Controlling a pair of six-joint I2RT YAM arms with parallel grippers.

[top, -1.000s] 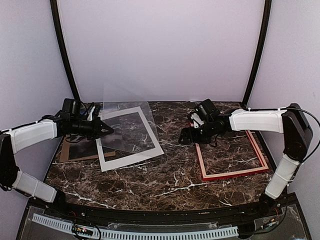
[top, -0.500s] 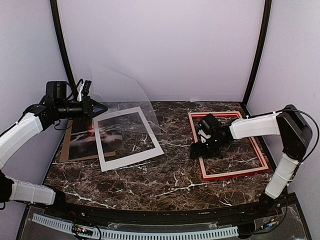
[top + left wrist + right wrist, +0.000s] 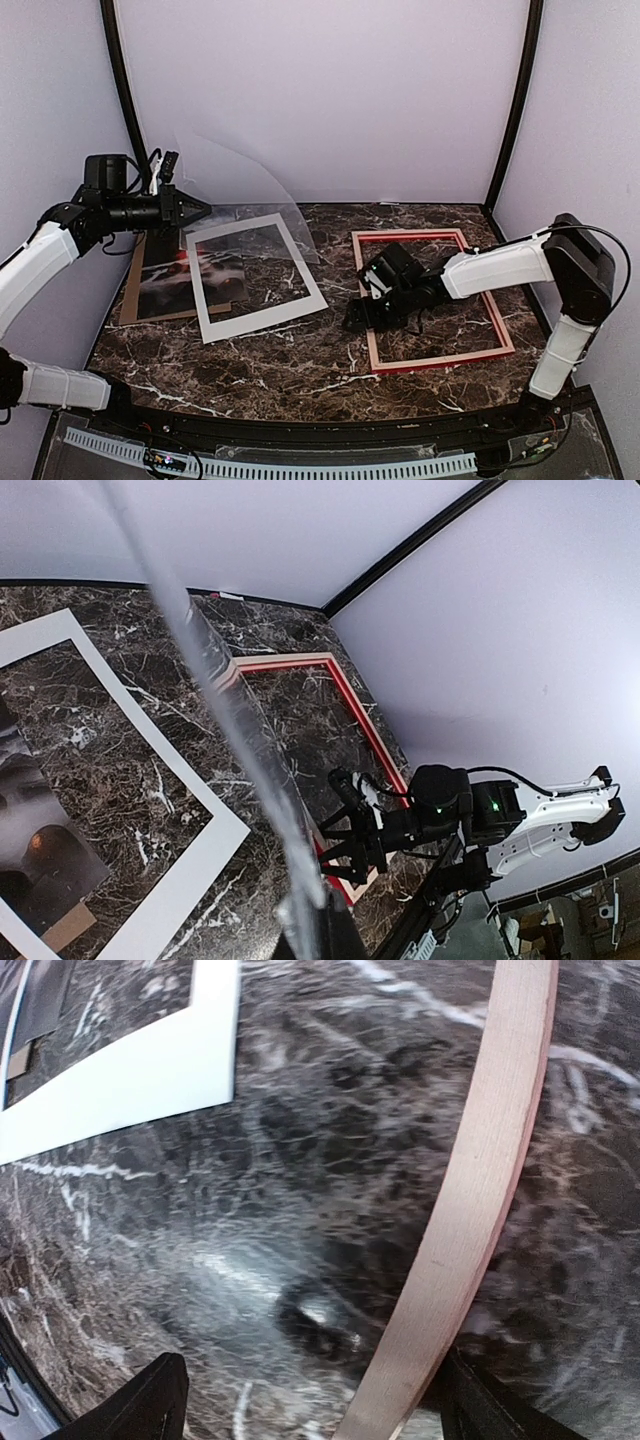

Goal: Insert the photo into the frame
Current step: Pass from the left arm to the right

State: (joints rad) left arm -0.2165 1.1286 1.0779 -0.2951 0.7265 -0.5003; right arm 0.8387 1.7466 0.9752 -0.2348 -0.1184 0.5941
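The photo (image 3: 190, 275), dark with a red glow, lies at the left on a brown board, and a white mat (image 3: 255, 275) covers its right part. The red frame (image 3: 440, 360) lies flat right of centre. My right gripper (image 3: 355, 315) is low and open, astride the frame's left rail. In the right wrist view the pale wood rail (image 3: 480, 1190) runs beside the right-hand finger of that gripper (image 3: 320, 1410). My left gripper (image 3: 203, 209) is raised at the back left, shut on a clear sheet (image 3: 240, 185). In the left wrist view the sheet's edge (image 3: 230, 730) rises from the gripper (image 3: 315, 930).
The brown backing board (image 3: 130, 300) sits near the table's left edge. The curved clear sheet hangs over the mat's far corner. Black corner posts (image 3: 125, 100) and purple walls close in the back and sides. Dark marble (image 3: 300, 360) lies between the mat and the frame.
The red frame has slid left across the table with my right gripper at its left rail. My left gripper has risen and drawn back, lifting the clear sheet and uncovering the photo.
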